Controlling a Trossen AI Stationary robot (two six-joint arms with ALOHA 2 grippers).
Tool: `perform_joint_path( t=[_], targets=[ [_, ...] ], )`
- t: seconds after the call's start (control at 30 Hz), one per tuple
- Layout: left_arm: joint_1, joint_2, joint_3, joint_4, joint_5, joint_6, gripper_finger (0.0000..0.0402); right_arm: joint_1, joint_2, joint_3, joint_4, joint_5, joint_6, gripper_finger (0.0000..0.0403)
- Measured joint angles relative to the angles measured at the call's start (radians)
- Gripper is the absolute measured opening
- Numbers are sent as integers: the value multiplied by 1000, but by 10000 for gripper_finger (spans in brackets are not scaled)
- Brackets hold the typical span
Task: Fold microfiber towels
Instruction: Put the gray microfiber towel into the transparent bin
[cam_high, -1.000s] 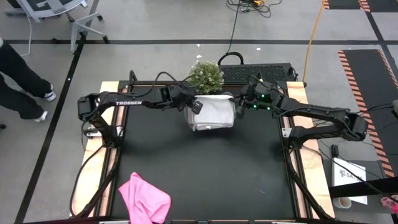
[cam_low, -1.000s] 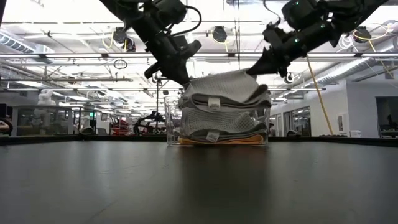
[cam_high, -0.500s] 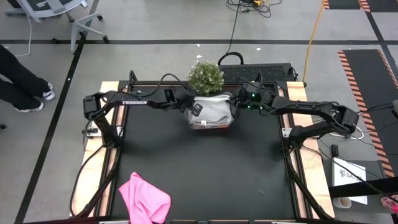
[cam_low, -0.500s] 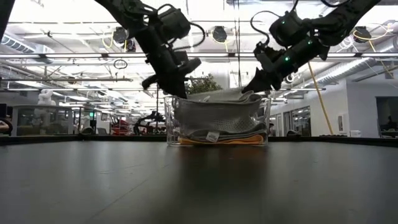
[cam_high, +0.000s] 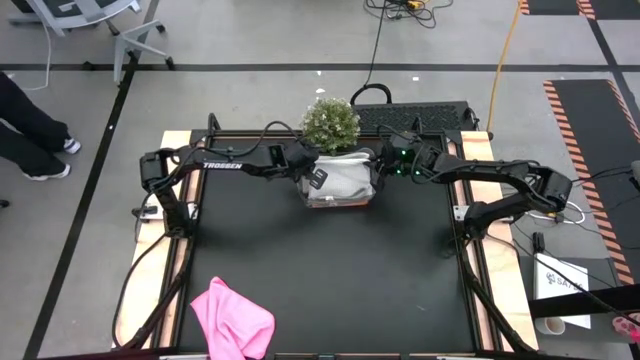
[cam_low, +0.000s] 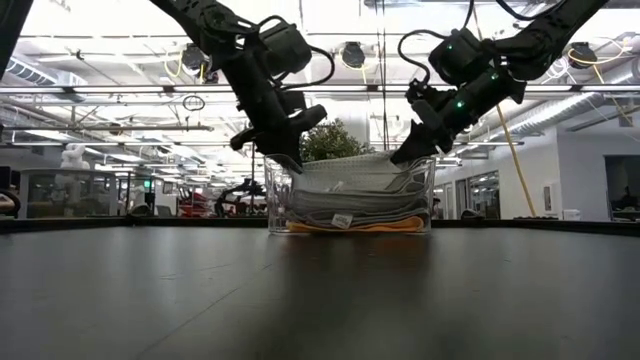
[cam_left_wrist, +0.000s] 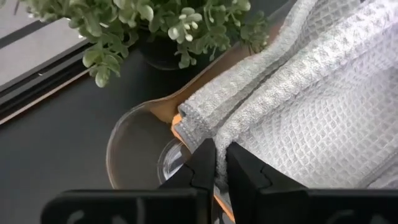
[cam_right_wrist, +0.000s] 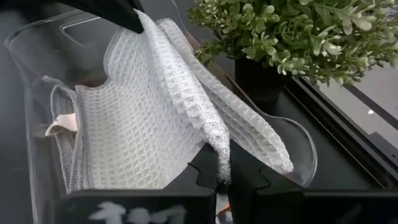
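A folded light grey towel (cam_high: 345, 175) lies in the clear tub (cam_low: 276, 190) at the table's far middle, on top of another grey towel (cam_low: 350, 210) and an orange one (cam_low: 350, 227). My left gripper (cam_high: 312, 178) is shut on the top towel's left end at the tub's left rim. My right gripper (cam_high: 378, 172) is shut on its right end at the right rim. A pink towel (cam_high: 232, 318) lies crumpled on the table at the near left. My left gripper pinches the folded towel's left end at its corner (cam_left_wrist: 214, 140) between its two fingers, slanting down from the table's left. Several layers show at that end. The towel sags into the tub away from the fingers. My right gripper pinches the towel's right end on a folded edge (cam_right_wrist: 219, 146) between its two fingers, slanting down from the table's right. The cloth runs from the fingers down into the tub and rests on the towels below.
A small potted plant (cam_high: 331, 122) stands just behind the tub at the table's far edge. A dark open stretch of tabletop (cam_high: 330, 270) lies between the tub and the near edge. A person's legs (cam_high: 25, 135) show on the floor beyond the table's left.
Both grippers have gone down with the grey towel, the right one also closing in toward the tub. The towel, a second ago held above the tub's rim, has sunk into the tub and now lies on the stack inside.
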Motion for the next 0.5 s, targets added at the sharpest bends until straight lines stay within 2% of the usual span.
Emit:
perform_joint_path(
  t=[0.13, 0.37, 0.5],
  targets=[
    [1, 0, 0, 2, 2, 45, 34, 0, 0, 0, -7, 25, -5, 20],
    [1, 0, 0, -4, -32, 61, 37, 0, 0, 0, -10, 51, -6, 84],
    [1, -5, 0, 10, -60, 54, 55, 0, -9, 0, -10, 85, -10, 116]
  ],
)
